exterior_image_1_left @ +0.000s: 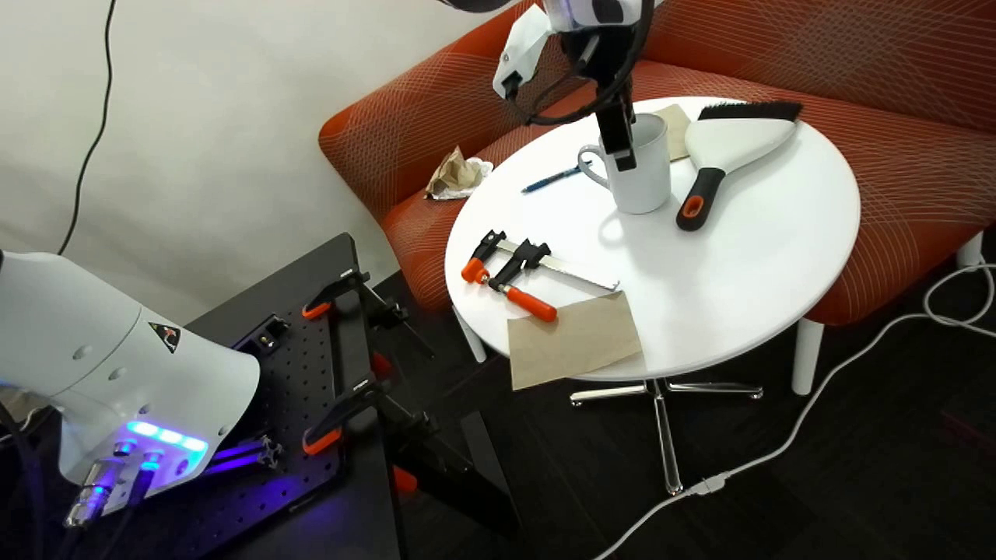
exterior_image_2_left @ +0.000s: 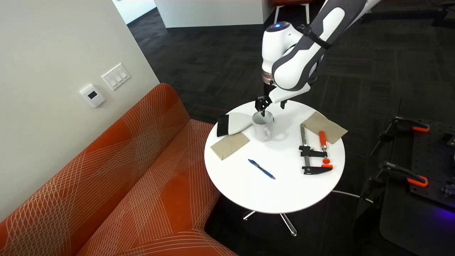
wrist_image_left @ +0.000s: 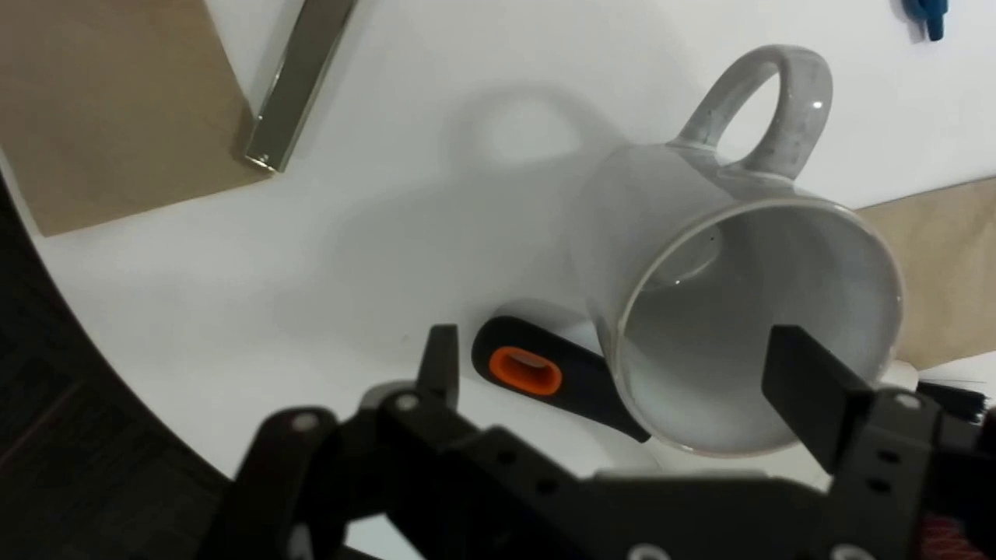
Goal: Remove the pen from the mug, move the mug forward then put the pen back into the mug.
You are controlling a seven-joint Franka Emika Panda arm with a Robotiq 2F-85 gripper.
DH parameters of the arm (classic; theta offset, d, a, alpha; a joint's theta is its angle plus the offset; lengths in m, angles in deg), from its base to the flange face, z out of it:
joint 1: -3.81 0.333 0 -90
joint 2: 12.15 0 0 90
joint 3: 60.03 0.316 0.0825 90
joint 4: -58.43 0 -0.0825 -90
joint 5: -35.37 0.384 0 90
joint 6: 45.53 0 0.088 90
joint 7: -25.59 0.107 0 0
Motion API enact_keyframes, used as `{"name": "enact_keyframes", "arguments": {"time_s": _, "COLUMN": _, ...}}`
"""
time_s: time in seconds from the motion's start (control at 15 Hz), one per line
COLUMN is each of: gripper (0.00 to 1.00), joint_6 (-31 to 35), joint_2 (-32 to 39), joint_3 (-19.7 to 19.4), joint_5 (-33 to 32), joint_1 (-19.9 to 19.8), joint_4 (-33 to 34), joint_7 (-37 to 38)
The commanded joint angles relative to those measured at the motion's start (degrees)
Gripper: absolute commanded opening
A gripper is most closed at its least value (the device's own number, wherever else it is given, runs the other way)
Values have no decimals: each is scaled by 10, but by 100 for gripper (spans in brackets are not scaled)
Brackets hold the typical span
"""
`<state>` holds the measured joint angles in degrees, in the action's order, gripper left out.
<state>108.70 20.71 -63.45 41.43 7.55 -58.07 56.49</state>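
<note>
Wrist view: jaws spread wide, empty; fingertip [wrist_image_left: 809, 397] overlapping mug [wrist_image_left: 735, 292], contact unclear.

Wht tbl [exterior_image_1_left: 747, 288]: mug [exterior_image_1_left: 646, 185], pen [exterior_image_2_left: 261, 169], clamp [exterior_image_2_left: 308, 152], brush [exterior_image_1_left: 731, 146], brn papers [exterior_image_1_left: 576, 340].

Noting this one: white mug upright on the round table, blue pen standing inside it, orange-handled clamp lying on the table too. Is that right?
Not quite: the blue pen is not inside the white mug; an exterior view shows it lying flat on the round table, apart from the mug. The upright mug and the orange-handled clamp are as you noted.
</note>
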Motion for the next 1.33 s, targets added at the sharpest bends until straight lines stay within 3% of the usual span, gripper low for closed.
{"name": "enact_keyframes", "arguments": {"time_s": 0.0, "gripper": 100, "joint_6": -2, "joint_2": 3, "joint_3": -10, "joint_5": 12, "joint_1": 11, "joint_4": 3, "joint_7": -9}}
{"name": "enact_keyframes", "arguments": {"time_s": 1.2, "gripper": 100, "joint_6": -24, "joint_2": 74, "joint_3": -19, "joint_5": 13, "joint_1": 10, "joint_4": 70, "joint_7": -8}}
{"name": "enact_keyframes", "arguments": {"time_s": 1.27, "gripper": 78, "joint_6": -25, "joint_2": 79, "joint_3": -22, "joint_5": 11, "joint_1": 13, "joint_4": 74, "joint_7": -5}}
